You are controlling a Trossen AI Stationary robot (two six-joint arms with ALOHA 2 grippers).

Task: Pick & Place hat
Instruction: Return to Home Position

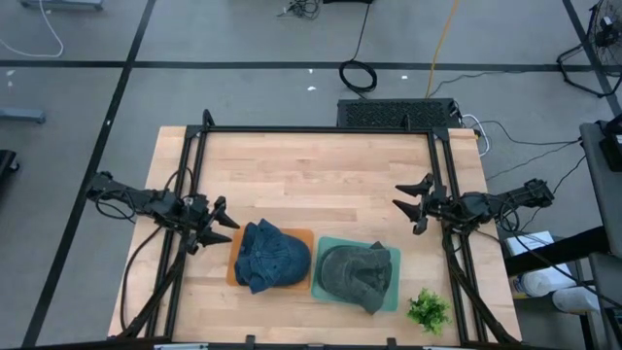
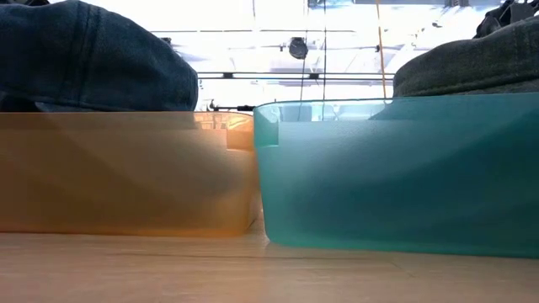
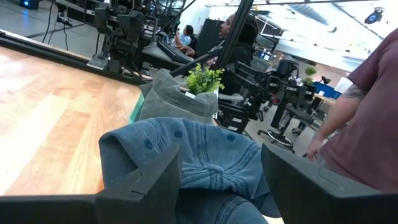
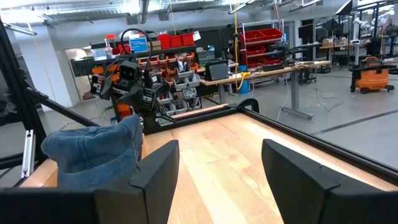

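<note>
Grey floor, red shelf bins

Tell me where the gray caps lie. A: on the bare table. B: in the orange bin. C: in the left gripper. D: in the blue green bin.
D: the gray caps are piled in the blue green bin, beside the orange bin holding blue caps.

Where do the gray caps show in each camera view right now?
High view: gray caps bottom centre-right, in the blue green bin.
Low view: gray caps top right, above the bin's rim.
Left wrist view: gray caps centre, beyond the blue cap.
Right wrist view: not in it.
Shared landmark: the blue cap, in all four views.
</note>
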